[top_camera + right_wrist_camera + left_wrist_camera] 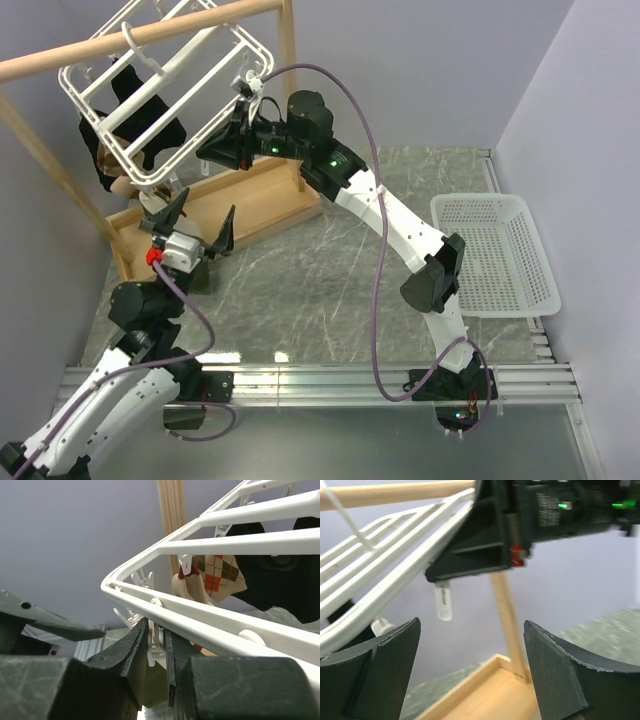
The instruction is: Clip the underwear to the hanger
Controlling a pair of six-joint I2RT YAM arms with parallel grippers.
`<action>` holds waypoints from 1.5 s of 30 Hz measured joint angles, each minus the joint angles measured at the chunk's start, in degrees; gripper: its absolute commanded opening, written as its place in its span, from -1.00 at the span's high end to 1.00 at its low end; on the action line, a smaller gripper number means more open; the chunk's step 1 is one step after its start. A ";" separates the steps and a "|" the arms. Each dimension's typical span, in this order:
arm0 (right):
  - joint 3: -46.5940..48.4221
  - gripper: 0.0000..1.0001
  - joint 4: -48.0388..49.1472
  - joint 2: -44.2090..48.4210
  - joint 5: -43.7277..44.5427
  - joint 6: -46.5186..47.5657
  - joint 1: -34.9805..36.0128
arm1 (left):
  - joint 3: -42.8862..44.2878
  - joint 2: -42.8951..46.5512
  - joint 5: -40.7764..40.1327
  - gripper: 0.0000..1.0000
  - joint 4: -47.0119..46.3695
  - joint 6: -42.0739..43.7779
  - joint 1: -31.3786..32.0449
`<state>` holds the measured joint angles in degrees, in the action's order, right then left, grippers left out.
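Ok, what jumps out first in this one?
The white drying hanger, hanging tilted from the wooden rail at the back left. The right gripper reaches up to its edge, pinched on one dangling clip, while the left gripper gapes wide open just below, holding nothing.

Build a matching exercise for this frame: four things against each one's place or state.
Things:
1. left gripper
2. right gripper
3. white mesh basket
4. hanger

Places or states:
A. on the table, far right
B. pinched on a hanger clip
C. open, holding nothing
D. hooked over the wooden rail

Pairs: 1-C, 2-B, 3-A, 4-D
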<state>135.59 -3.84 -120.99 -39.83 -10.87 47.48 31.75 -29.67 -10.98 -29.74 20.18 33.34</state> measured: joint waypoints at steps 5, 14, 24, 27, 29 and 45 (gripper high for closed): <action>-0.17 1.00 0.74 0.00 0.24 -3.15 -0.46 | 0.90 6.75 7.19 -0.80 14.69 -2.95 0.02; -2.60 1.00 1.57 0.07 1.62 -7.98 -1.20 | 11.04 8.50 20.17 -0.76 48.46 3.17 0.02; -2.86 1.00 2.84 0.07 2.10 -11.37 -1.38 | 21.90 -10.05 27.52 -0.96 78.53 14.69 0.02; -2.86 1.00 3.48 0.07 1.86 -12.48 -1.38 | 23.91 -17.07 26.12 -0.97 82.77 14.23 0.02; -2.86 1.00 3.69 0.07 1.64 -13.27 -1.38 | 26.51 -22.69 24.04 -0.96 84.48 12.61 0.04; -3.17 1.00 1.99 0.07 5.77 -15.26 -1.11 | 39.56 -48.83 -7.65 -0.91 88.59 4.04 9.42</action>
<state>132.42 -1.85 -120.92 -34.06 -26.13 46.37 71.31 -78.50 -18.63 58.85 24.23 42.76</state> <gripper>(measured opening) 0.235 0.963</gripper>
